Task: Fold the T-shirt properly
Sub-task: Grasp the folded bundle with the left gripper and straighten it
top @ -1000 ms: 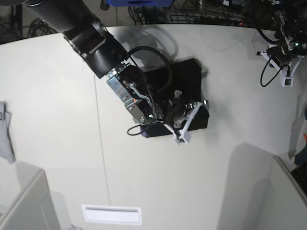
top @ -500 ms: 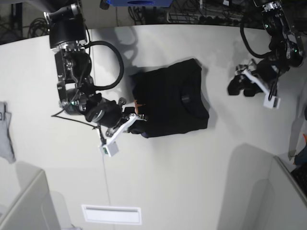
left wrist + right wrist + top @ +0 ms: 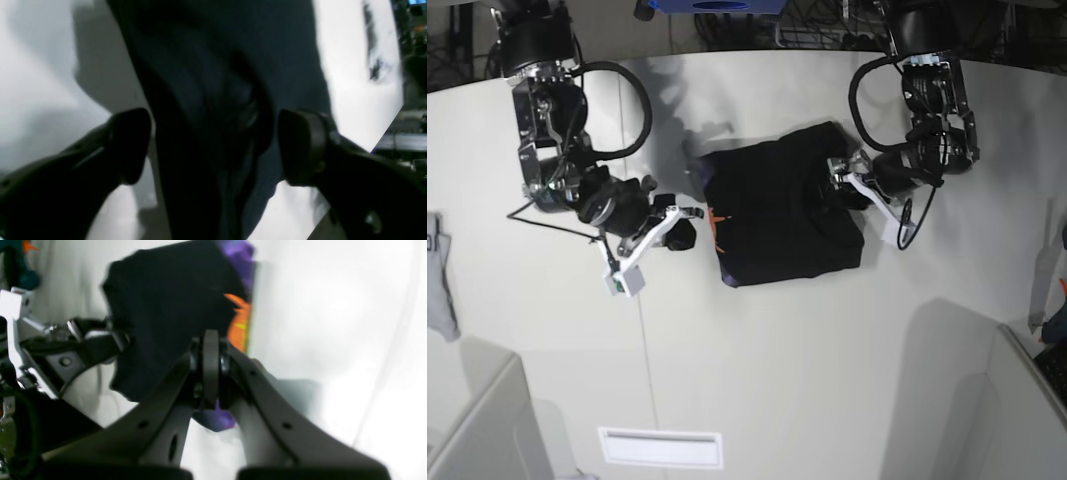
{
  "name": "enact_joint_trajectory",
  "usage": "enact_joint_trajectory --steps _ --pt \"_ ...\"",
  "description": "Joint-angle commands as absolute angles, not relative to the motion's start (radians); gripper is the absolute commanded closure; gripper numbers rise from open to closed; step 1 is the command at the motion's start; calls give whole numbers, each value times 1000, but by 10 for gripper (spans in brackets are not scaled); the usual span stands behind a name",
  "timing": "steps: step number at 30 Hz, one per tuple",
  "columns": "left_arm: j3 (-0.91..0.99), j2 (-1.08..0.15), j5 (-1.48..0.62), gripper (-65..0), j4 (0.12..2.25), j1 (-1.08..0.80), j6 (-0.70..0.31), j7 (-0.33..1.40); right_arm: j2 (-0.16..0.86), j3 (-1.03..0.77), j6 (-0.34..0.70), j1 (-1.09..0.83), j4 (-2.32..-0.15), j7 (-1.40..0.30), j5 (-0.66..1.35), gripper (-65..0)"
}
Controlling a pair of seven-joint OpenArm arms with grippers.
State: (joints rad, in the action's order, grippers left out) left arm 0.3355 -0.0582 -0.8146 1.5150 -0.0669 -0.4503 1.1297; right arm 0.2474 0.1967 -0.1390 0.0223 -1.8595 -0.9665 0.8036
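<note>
You have the T-shirt point(image 3: 785, 217) lying folded into a compact dark block on the white table point(image 3: 827, 380), a little above the middle of the base view. Its purple collar lining and the small orange mark point(image 3: 718, 218) show along the block's edge that faces the right arm.

Your left end effector point(image 3: 213, 146) sits at the opposite edge of the block, on the base view's right. In its wrist view the two dark fingers point(image 3: 128, 143) stand spread wide, with the black cloth running between them. The picture is blurred, so you cannot tell whether either finger touches the fabric; nothing is pinched.

Your right end effector point(image 3: 210, 350) is pressed together, fingertip against fingertip, with nothing between. It hangs just beside the collar edge, apart from the cloth in the base view, over bare table. Its wrist view looks across the block and catches the left arm's bracket at the far side.

As for containers, you have none holding anything here: the T-shirt rests straight on the table. A small grey cloth point(image 3: 439, 275) lies at the left edge of the base view, well apart from the shirt, and a white label point(image 3: 660, 448) sits flat near the bottom.
</note>
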Motion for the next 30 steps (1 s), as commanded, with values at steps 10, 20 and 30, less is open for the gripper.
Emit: enact_joint_trajectory --steps 10,20,30 --pt "194 -140 -796 0 1419 22 -453 1122 242 -5 -8 -35 -1879 -960 816 0" --pt "-613 -490 -794 0 1419 291 -453 1118 242 -101 10 -104 -1880 -961 816 0" --pt "-1027 -526 -315 0 1549 509 -466 1112 237 -271 4 -193 -1880 -960 816 0"
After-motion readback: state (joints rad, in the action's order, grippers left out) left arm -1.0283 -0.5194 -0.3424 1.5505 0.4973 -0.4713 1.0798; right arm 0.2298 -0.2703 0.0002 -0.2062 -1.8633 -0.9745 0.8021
